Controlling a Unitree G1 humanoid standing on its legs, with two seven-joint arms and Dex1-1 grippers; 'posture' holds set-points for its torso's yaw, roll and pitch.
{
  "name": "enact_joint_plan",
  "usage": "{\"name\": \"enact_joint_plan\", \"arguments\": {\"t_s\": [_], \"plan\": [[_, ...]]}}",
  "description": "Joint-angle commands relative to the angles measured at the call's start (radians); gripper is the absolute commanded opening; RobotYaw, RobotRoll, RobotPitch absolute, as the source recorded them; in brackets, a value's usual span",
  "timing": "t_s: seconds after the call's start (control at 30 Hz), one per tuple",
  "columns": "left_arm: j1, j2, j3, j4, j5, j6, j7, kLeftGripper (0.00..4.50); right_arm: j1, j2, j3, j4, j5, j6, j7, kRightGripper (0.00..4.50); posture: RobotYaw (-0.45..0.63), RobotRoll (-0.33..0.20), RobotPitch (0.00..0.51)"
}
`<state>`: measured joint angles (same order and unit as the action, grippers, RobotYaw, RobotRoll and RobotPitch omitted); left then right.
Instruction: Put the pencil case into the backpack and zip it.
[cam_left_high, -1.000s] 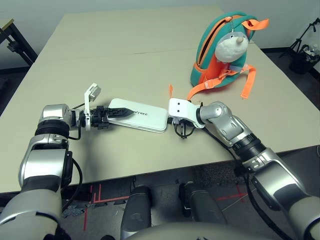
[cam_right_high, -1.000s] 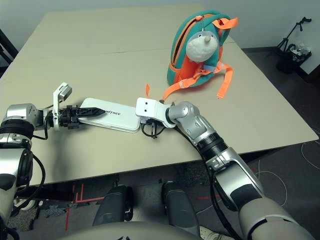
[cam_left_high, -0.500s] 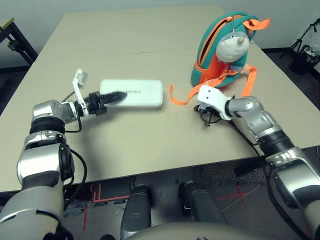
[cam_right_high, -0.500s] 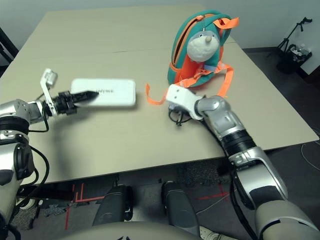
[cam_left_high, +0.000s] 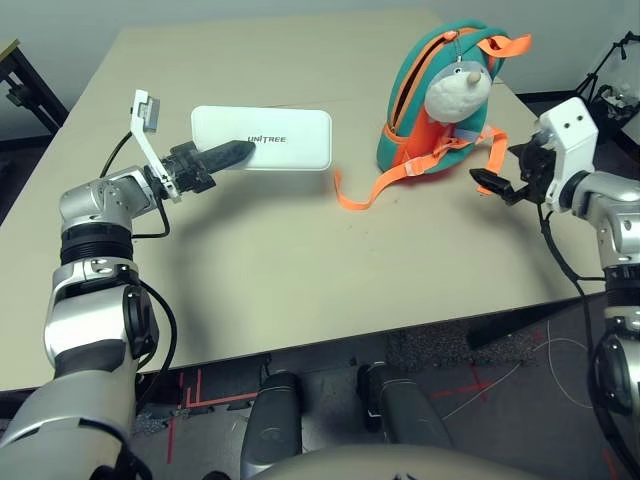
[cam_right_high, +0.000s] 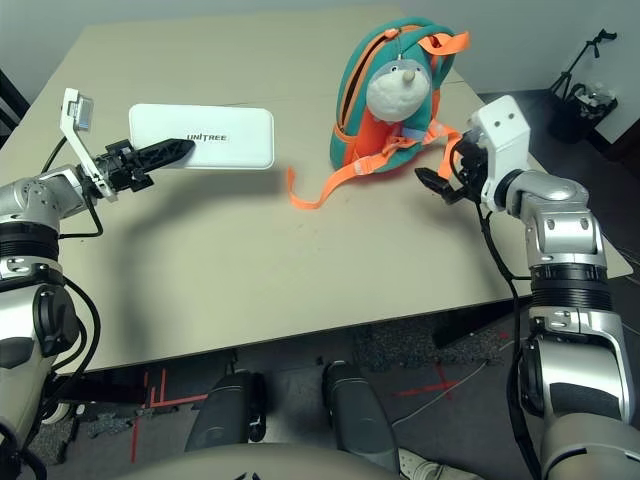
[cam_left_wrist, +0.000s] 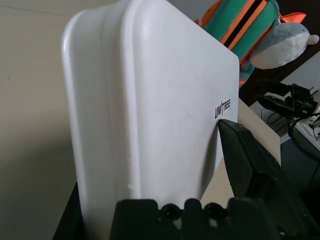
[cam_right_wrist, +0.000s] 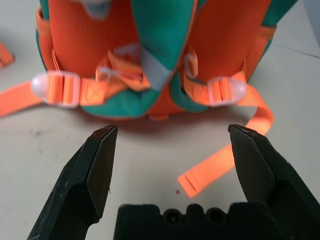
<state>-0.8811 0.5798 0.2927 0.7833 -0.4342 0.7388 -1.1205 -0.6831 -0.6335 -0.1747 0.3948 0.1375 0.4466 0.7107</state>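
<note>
The white pencil case (cam_left_high: 275, 140) is held tilted in the air over the far left of the table, its lettering facing up and toward me. My left gripper (cam_left_high: 244, 151) is shut on its near-left end, one black finger (cam_left_wrist: 245, 150) lying across the lid. The teal and orange backpack (cam_left_high: 440, 90) stands upright at the far right, plush head facing me, with a dark gap showing between the orange trims on its left side. My right gripper (cam_left_high: 497, 181) is open just to the right of the backpack, its fingers (cam_right_wrist: 97, 165) spread before the buckles and empty.
Loose orange straps (cam_left_high: 358, 196) trail from the backpack over the tan table (cam_left_high: 300, 280) toward its middle. The table's right edge runs close under my right arm. Dark stands and gear (cam_left_high: 612, 105) sit on the floor beyond it.
My left gripper has lifted the pencil case off the table, up and toward the far left. My right gripper has left the case's end, swung right to the backpack and opened.
</note>
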Motion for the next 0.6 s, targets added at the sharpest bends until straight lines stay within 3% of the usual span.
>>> {"name": "enact_joint_plan", "arguments": {"t_s": [0.03,0.2,0.37,0.57,0.6], "plan": [[0.006,-0.011,-0.007,-0.057,-0.027,-0.008,-0.006,3.13,-0.048,0.015,0.005,0.071,0.010,-0.030,-0.015,4.50,-0.10,0.000,0.085],[0.017,-0.022,-0.002,-0.077,-0.037,0.001,0.008,3.13,-0.129,0.044,0.026,0.201,-0.005,-0.102,-0.024,4.50,-0.10,0.000,0.078],[0.039,-0.037,0.000,-0.110,-0.051,0.009,0.020,3.13,-0.252,0.078,0.053,0.493,-0.060,-0.268,-0.084,4.50,-0.09,0.000,0.070],[0.041,-0.042,0.016,-0.131,-0.077,0.012,0.033,3.13,-0.341,0.108,0.053,0.715,-0.087,-0.397,-0.128,4.50,-0.07,0.000,0.074],[0.043,-0.042,0.017,-0.136,-0.080,0.013,0.036,3.13,-0.351,0.112,0.046,0.736,-0.083,-0.406,-0.131,4.15,-0.07,0.000,0.075]]}}
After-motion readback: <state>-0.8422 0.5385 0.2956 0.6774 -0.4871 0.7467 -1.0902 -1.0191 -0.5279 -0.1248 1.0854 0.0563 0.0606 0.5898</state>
